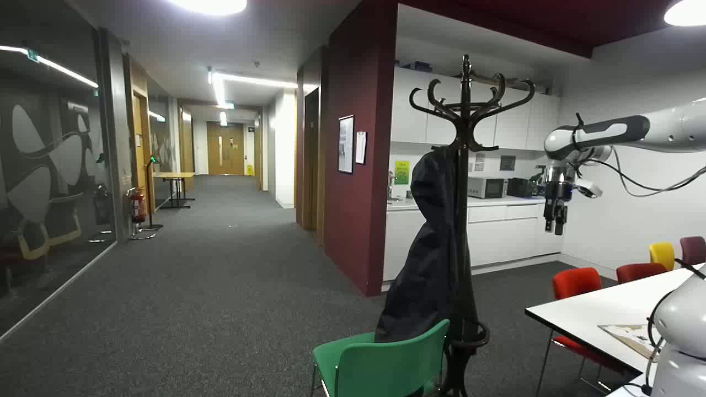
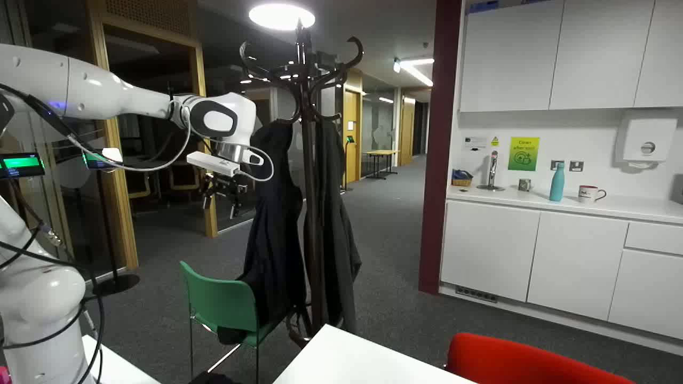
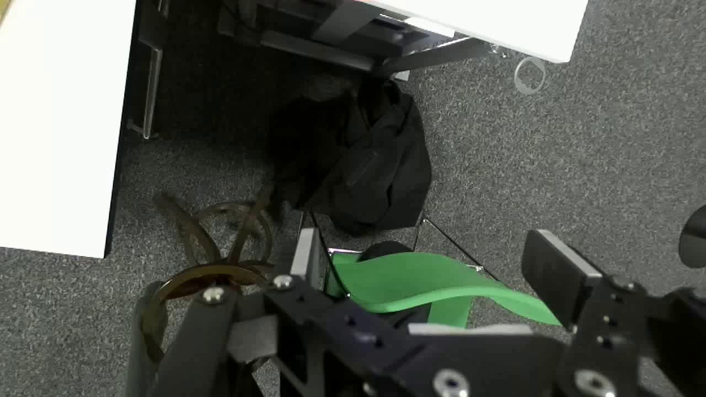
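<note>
Below the pincer (image 3: 433, 249), green chair (image 2: 220, 301)

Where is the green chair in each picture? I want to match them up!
In an exterior view: the green chair is at the bottom, just right of the middle.
In an exterior view: the green chair is low down, left of the middle.
Wrist view: the green chair is below the middle, a bit right, seen from above.
Shared landmark: the coat stand, on its right in both exterior views, on its left in the wrist view.
</note>
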Available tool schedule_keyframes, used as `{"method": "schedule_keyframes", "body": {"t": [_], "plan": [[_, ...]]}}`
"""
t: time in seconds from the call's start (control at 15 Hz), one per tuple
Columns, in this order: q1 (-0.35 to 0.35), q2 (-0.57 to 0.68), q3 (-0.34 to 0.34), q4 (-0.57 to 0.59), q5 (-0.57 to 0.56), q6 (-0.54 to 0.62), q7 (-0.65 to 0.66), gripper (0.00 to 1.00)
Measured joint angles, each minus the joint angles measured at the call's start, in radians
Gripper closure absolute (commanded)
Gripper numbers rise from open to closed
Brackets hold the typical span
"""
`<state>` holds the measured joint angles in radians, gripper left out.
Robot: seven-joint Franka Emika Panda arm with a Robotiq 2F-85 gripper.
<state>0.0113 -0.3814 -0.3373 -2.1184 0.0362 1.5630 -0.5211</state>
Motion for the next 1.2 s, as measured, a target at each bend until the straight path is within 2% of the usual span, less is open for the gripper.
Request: {"method": "schedule_keyframes", "body": {"t": [0.27,0.53,0.93,1.2], "plan": [[-0.008,0.003,0.020,-0.002,0.000,0.012,0.000,0.00],[0.007,0.029,0.108,-0.007,0.000,0.131,-0.002,0.00],[0.105,0.133,0.287,0.004,-0.007,0.453,-0.005,0.00],[0.114,0.204,0.368,0.033,-0.092,0.688,0.031,0.00]]}}
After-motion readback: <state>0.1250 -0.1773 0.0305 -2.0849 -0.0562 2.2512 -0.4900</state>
